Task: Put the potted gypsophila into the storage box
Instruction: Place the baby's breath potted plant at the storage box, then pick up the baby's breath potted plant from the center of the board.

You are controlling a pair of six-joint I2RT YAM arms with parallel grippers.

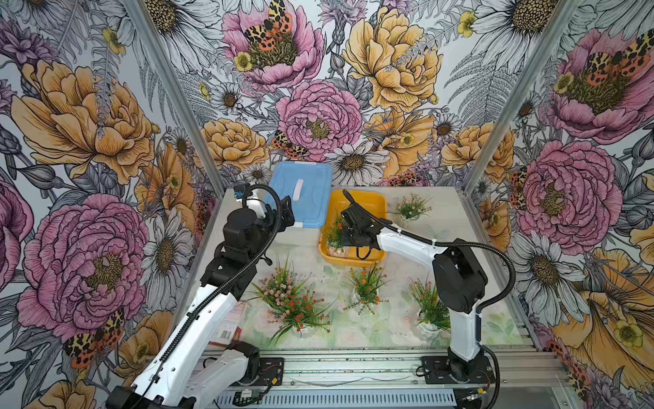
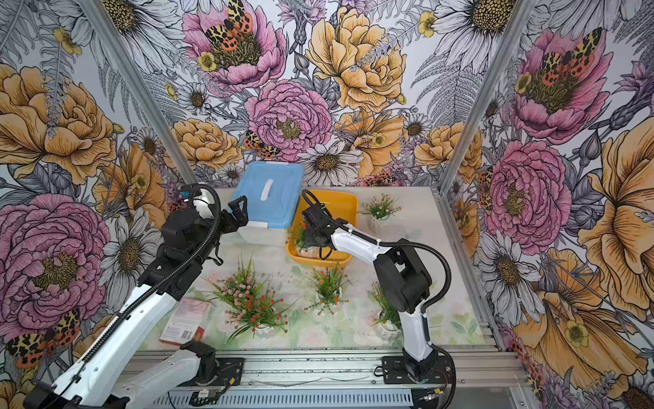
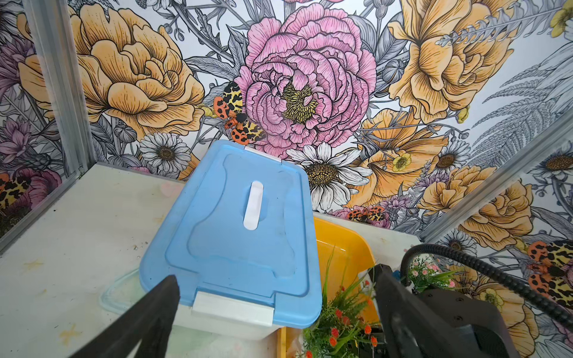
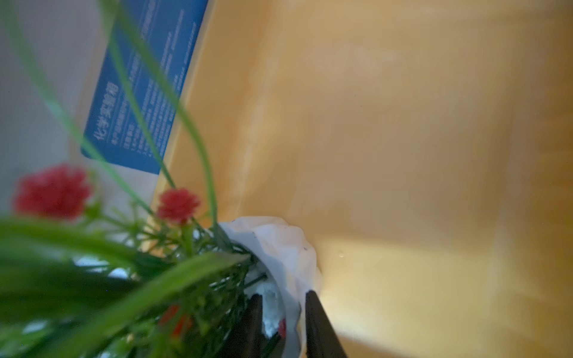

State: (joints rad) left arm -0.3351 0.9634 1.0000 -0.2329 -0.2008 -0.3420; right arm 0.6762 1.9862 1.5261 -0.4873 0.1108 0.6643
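In the lower left corner of the yellow box [image 1: 375, 202], in both top views, one pot [image 1: 335, 238] with red flowers stands upright on the floor, close to the wall. The box holds nothing else that can be seen, and the rest of its floor is bare.

In the right wrist view the right tool [image 4: 283, 297] stands astride the white rim of this pot, one finger inside and one outside. The gap is narrow, and it cannot be told if the fingers press the wall or are just free of it.

The pot looks light, with a thin, stiff, wrinkled wall. The sprigs are soft and spread wide, so it is probably top-heavy and easy to tip. The rim seems the right place to hold, because leaves would bend and slip.

The left tool [image 3: 276, 276] is wide open and empty, near the front edge of the blue-lid bin [image 1: 300, 191]. This bin is closed, so its contents are hidden.

On the desk [image 1: 460, 248], outside the box, a pink-flowered pot [image 1: 411, 209] stands just right of it. More pots [image 1: 366, 288] stand lower in the frame.
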